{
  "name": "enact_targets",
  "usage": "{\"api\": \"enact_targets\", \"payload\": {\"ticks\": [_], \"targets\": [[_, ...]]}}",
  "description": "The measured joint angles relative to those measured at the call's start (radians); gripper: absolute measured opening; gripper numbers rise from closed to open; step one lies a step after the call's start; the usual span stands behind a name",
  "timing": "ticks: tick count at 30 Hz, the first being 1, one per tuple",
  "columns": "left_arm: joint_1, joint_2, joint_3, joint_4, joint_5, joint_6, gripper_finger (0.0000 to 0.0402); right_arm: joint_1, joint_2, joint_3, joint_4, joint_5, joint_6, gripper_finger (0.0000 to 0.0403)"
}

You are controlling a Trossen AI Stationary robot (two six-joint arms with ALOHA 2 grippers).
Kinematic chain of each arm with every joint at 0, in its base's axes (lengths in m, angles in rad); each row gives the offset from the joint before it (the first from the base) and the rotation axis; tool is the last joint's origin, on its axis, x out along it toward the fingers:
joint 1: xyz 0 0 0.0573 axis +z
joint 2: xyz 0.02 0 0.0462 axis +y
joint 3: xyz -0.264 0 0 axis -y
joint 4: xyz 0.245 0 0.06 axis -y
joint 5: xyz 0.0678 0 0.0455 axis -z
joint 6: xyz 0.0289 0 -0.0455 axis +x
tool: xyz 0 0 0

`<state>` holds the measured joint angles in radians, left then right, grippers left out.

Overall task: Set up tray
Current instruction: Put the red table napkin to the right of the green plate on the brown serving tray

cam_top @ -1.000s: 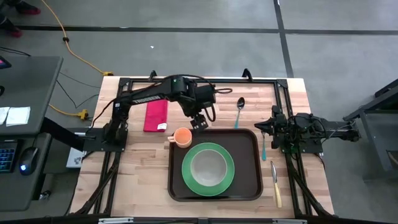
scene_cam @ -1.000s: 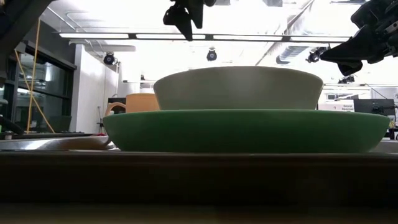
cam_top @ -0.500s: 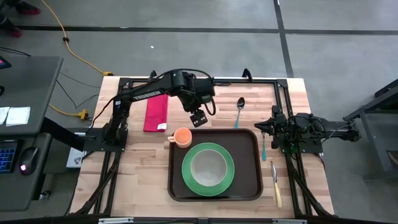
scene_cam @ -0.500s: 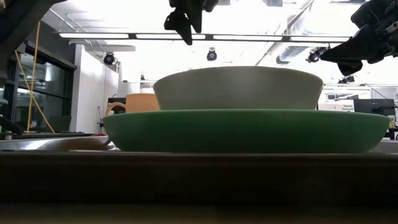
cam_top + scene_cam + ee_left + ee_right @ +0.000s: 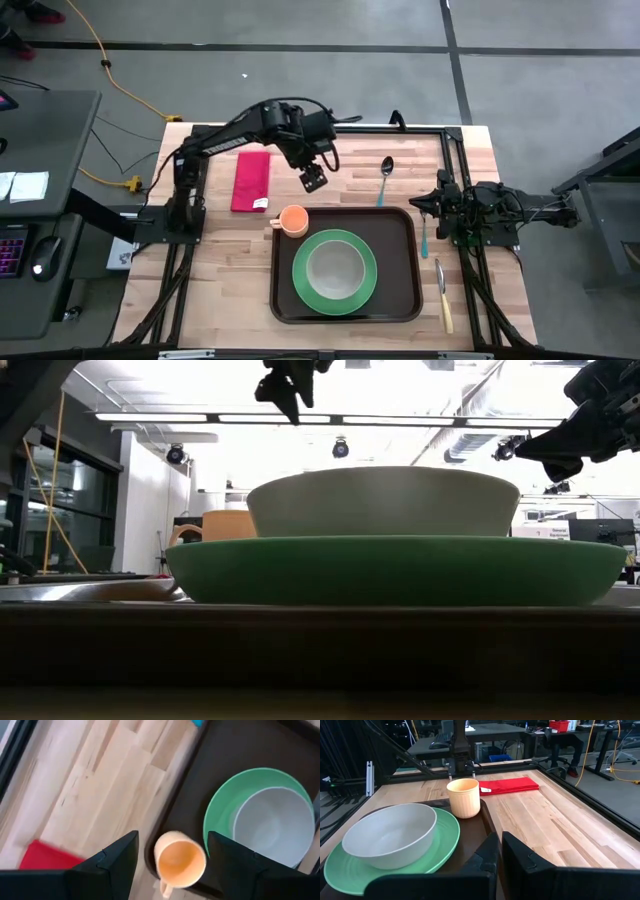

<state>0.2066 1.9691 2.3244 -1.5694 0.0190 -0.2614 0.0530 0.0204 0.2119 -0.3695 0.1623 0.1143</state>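
The tray [image 5: 410, 300] lay at the near middle of the desk [image 5: 220, 270], carrying a green plate [image 5: 305, 290] with a bowl [image 5: 334, 270] on it and an orange cup [image 5: 293, 221] in its far-left corner, so dishes appeared grouped for serving. The left end effector [image 5: 313, 179] hung partly open and empty just beyond the cup, while the right end effector [image 5: 432, 204] waited shut and empty at the right edge.

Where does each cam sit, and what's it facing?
High: overhead, straight down; both arms, tray.
Low: tabletop height, level across green plate and bowl; grippers hang from above.
Left wrist: above orange cup, looking down; own open fingers.
Right wrist: low, across tray; own shut fingers.
Shared: cup, plate and bowl appear in every view.
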Motion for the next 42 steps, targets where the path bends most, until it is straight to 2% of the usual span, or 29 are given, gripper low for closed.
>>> {"api": "enact_targets", "payload": {"ticks": [8,24,35,42], "targets": [[0.003,-0.162,-0.188,-0.005,-0.053,-0.079,0.0266,0.0,0.0,0.0,0.0,0.0,0.0,0.0],[0.003,-0.405,-0.505,-0.003,-0.103,-0.218,0.0266,0.0,0.0,0.0,-0.001,0.023,0.016,0.0],[0.003,-0.545,-0.664,-0.002,-0.119,-0.3,0.0266,0.0,0.0,0.0,-0.004,0.023,0.016,0.0],[0.003,-0.59,-0.702,-0.002,-0.134,-0.327,0.0266,0.0,0.0,0.0,-0.005,0.023,0.016,0.0]]}}
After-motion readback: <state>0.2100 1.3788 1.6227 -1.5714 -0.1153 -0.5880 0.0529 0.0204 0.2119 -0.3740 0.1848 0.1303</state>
